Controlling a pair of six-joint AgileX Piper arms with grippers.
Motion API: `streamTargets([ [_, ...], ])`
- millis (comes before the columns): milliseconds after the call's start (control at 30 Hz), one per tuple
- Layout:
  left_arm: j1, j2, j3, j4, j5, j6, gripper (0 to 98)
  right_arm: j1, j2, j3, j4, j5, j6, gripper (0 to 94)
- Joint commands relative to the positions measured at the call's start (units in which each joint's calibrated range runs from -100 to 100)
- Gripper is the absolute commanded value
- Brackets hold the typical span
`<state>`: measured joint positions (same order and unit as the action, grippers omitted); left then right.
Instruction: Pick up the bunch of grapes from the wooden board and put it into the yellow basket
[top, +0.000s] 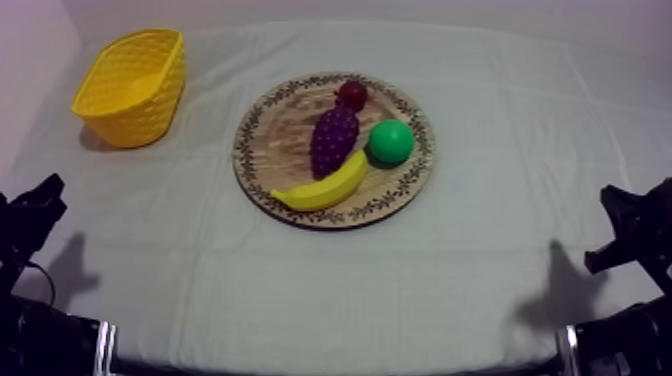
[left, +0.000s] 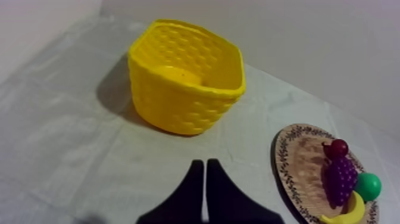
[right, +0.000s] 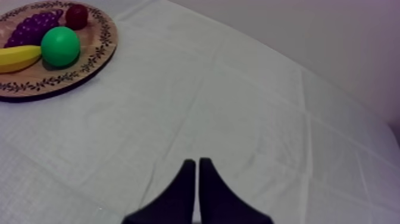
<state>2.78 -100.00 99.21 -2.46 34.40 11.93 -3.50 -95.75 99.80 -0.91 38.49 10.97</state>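
Cloth (top: 480, 250), yellow basket (top: 150, 100), grapes (top: 333, 140) on wooden board (top: 275, 140); left claw (left: 205, 162), right claw (right: 197, 162) both together.

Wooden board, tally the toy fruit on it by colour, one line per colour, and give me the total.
Purple: 1, the bunch of grapes
Red: 1, the small red fruit
Green: 1, the round green fruit
Yellow: 1, the banana
Total: 4
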Motion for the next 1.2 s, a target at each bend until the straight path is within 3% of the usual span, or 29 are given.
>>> streamTargets([
  [0, 0.0, 0.0, 0.0, -0.01, 0.0, 0.0, 0.0, 0.0, 0.0, 0.0, 0.0, 0.0, 0.0, 0.3],
  [233, 0.3, 0.0, 0.0, -0.01, 0.0, -0.1, 0.0, 0.0, 0.0, 0.0, 0.0, 0.0, 0.0, 0.3],
  [567, 6.5, 0.0, 0.1, -0.01, 0.1, 0.3, 0.0, 0.0, 0.0, 0.0, 0.0, 0.0, 0.0, 0.3],
  [667, 7.8, 0.0, -1.0, 0.07, 2.6, 1.3, 0.0, 0.0, 0.0, 0.0, 0.0, 0.0, 0.0, 0.3],
  [967, 8.9, 8.0, -5.5, 0.32, 6.7, -3.7, 0.0, 0.0, 0.0, 0.0, 0.0, 0.0, 0.0, 0.3],
  [1167, 9.7, 16.9, -13.5, 0.69, 8.5, -3.5, 0.0, 0.0, 0.0, 0.0, 0.0, 0.0, 0.0, 0.3],
])
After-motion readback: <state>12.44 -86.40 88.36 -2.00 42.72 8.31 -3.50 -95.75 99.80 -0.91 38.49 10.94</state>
